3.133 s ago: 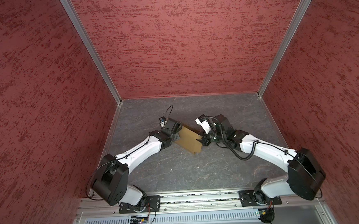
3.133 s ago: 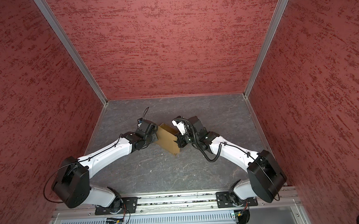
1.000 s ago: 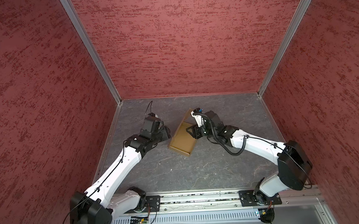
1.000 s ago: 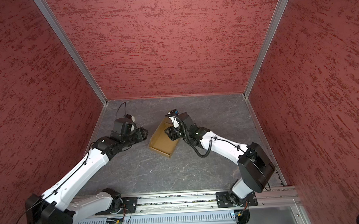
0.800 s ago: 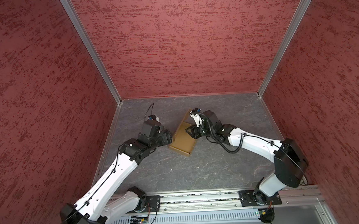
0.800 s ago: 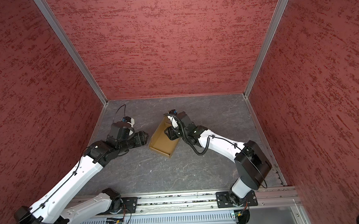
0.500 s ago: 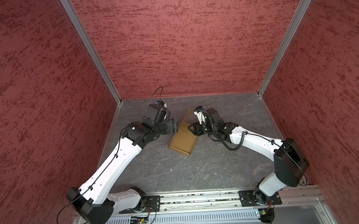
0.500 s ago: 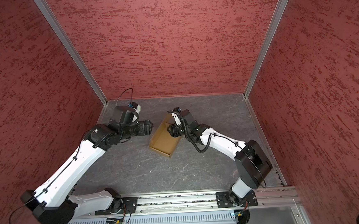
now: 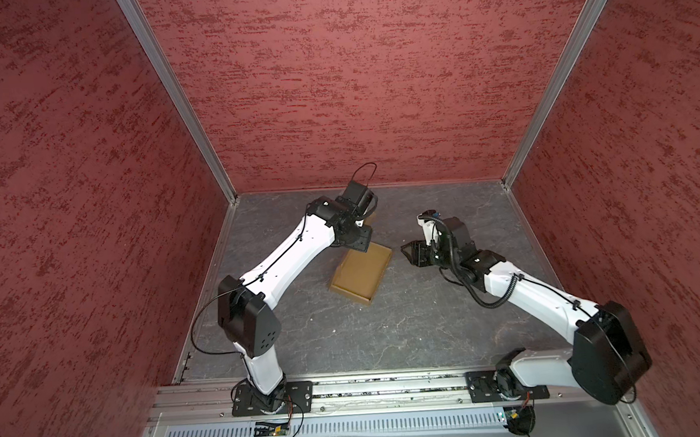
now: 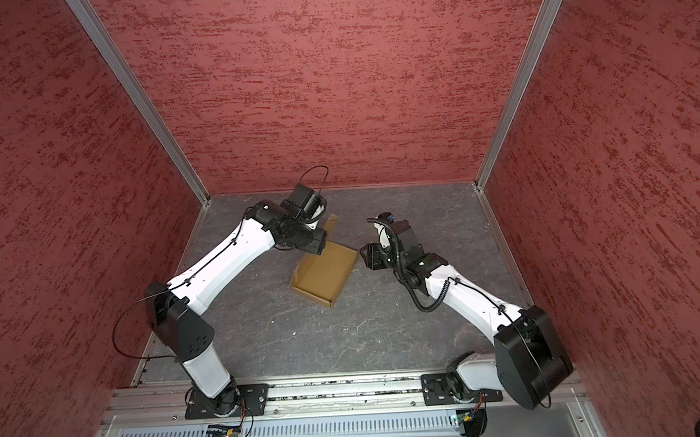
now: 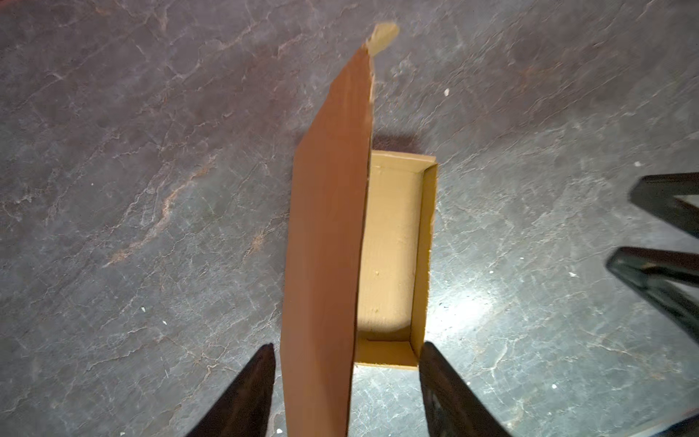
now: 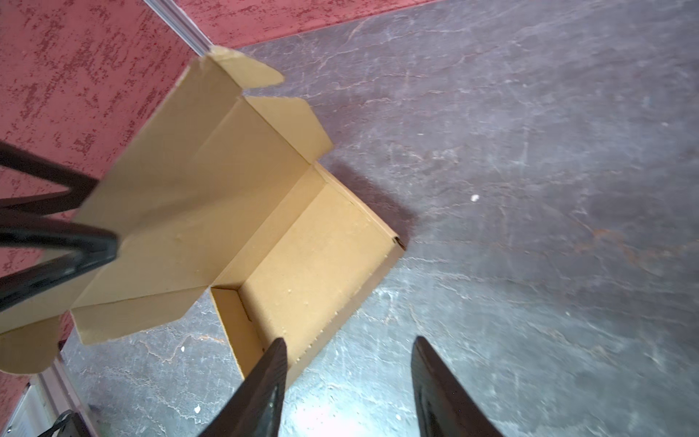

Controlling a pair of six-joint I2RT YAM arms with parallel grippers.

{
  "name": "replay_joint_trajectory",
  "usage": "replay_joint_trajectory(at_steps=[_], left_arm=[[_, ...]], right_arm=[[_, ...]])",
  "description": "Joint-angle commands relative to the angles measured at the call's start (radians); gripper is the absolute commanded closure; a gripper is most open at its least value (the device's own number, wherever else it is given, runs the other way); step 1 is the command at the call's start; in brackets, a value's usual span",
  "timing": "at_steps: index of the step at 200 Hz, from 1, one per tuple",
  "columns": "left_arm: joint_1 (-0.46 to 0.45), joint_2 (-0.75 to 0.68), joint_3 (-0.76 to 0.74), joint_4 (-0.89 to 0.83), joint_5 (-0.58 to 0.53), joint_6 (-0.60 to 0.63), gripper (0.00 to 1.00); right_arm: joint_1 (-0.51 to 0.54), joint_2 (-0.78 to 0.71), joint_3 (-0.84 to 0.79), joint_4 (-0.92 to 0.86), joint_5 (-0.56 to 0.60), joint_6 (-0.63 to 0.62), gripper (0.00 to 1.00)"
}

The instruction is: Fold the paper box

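- Paper box mid-worktop, tray formed, lid upright.
- R gripper just beside tray, jaws apart, empty; a nudge could skid the loose box.
- L gripper at far end, jaws wide astride lid, no clamp: lid may flop open, flaps miss tray.

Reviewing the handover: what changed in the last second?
The right gripper left the paper box and backed off rightward, open. The left gripper swung from the box's left to its far end, open astride the raised lid. The box stayed put on the table.
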Motion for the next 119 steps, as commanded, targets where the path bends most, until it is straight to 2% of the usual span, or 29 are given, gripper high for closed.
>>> replay_joint_trajectory(at_steps=[1,31,91,119], left_arm=[[-0.009,0.035,0.041,-0.068,-0.074,0.05,0.39],[-0.012,0.074,0.049,-0.078,-0.124,0.08,0.43],[-0.013,0.078,0.044,-0.052,-0.14,0.135,0.75],[-0.012,0.06,0.029,-0.021,-0.152,0.171,0.83]], right_arm=[[-0.022,-0.032,-0.027,0.016,0.0,0.008,0.46],[-0.039,-0.04,-0.044,0.028,-0.014,0.003,0.46],[-0.057,-0.002,-0.059,0.067,-0.04,0.005,0.46],[-0.063,0.006,-0.056,0.075,-0.045,0.002,0.46]])
